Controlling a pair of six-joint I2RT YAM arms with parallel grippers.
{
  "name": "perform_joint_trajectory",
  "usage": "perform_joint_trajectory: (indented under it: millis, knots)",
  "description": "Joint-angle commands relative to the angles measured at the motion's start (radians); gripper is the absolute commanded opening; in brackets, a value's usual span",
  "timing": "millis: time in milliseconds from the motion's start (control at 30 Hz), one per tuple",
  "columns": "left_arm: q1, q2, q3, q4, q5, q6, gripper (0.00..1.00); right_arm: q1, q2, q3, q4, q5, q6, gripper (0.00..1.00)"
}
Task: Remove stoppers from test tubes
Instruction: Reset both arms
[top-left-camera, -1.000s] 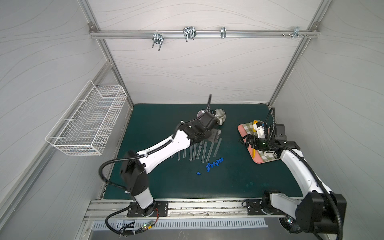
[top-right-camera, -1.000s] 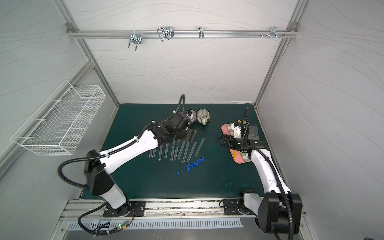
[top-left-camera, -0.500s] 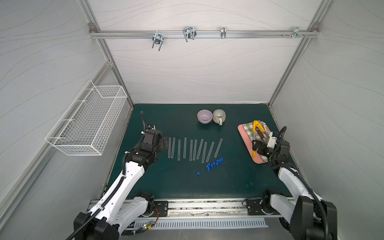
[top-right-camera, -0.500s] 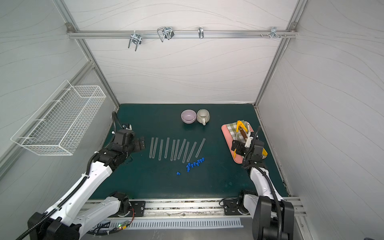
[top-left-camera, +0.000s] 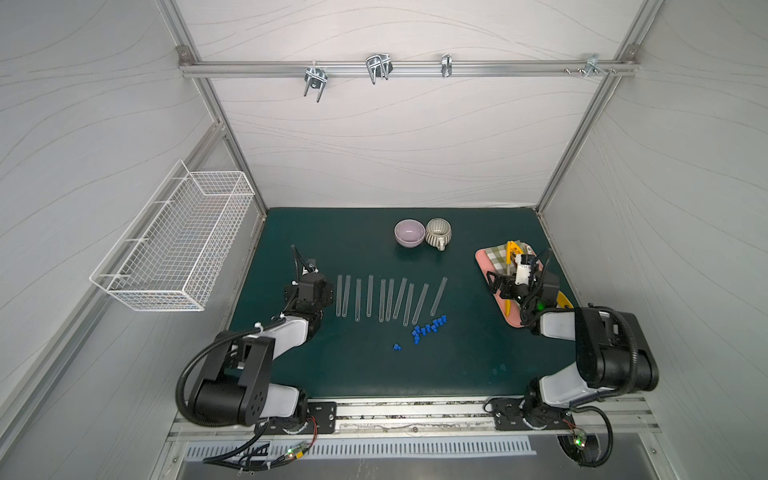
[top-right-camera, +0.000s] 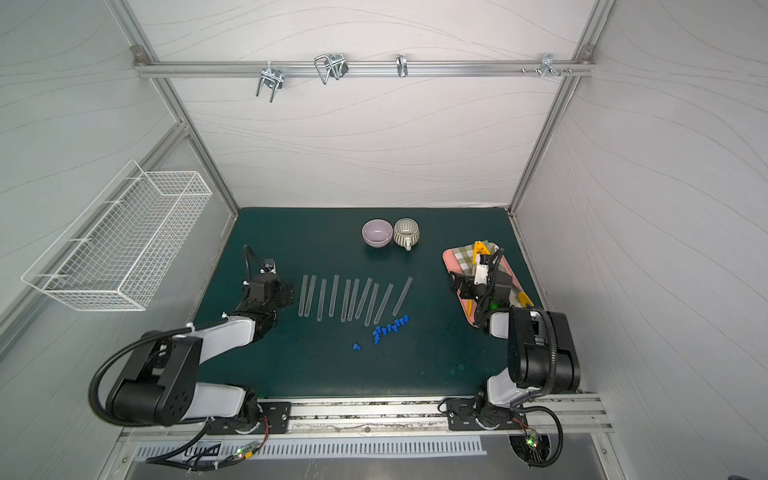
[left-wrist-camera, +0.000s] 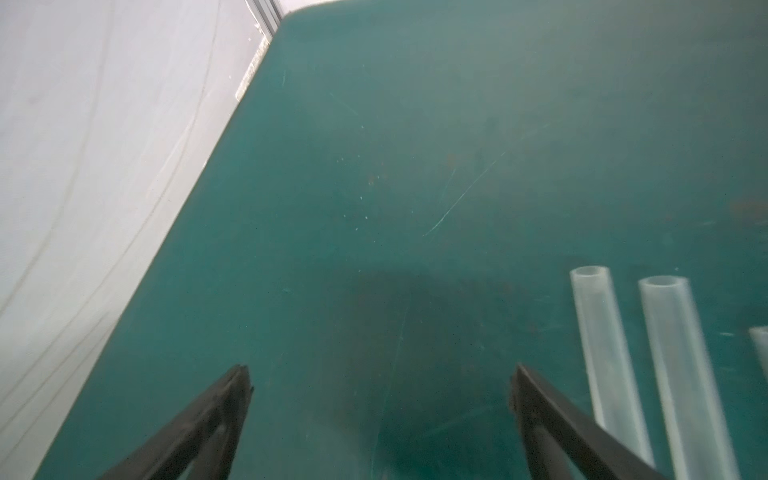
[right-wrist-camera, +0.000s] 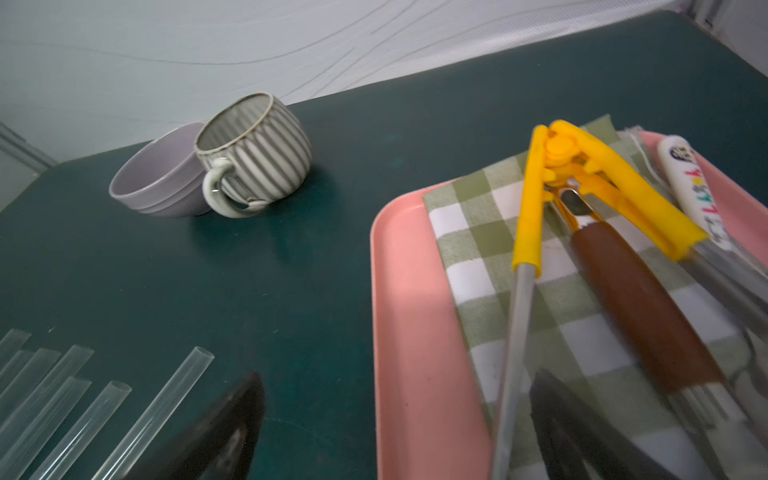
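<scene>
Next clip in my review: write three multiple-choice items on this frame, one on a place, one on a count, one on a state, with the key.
1. Where do the stoppers lie?
A. in the purple bowl
B. on the pink tray
C. loose on the mat, by the tubes' near ends

2. How many test tubes lie in the row?
A. four
B. ten
C. sixteen

3. How do the left gripper's jaws stand?
A. open, holding nothing
B. shut on a tube
C. shut on a stopper

Key: C, both top views show the blue cluster on the mat; B, ten clear tubes can be counted; A, the left wrist view shows the jaws wide apart over bare mat.
</scene>
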Motion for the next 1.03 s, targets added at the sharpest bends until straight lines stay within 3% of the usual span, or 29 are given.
perform_joint_trajectory:
  millis: [0,33,200,367,467,1000]
  knots:
    - [0.041,-0.012,0.029,0.172,0.115,0.051,0.99,0.028,0.057,-0.002,0.128,0.040,-0.053,0.99]
    - [0.051,-0.025,0.020,0.173,0.147,0.047,0.99,0.036,0.033,0.016,0.038,0.058,-0.068,0.99]
    - [0.053,-0.036,-0.011,0.246,0.302,-0.006,0.99,0.055,0.044,0.029,0.032,0.096,-0.077,0.99]
    - [0.079,0.080,0.017,0.324,0.293,-0.014,0.99,0.068,0.041,0.032,0.021,0.131,-0.081,0.99]
    - [0.137,0.136,0.007,0.389,0.375,-0.057,0.99,0.071,0.043,0.036,0.016,0.137,-0.085,0.99]
    - [0.153,0.129,0.015,0.356,0.382,-0.073,0.99,0.107,0.043,0.061,-0.035,0.167,-0.126,0.99]
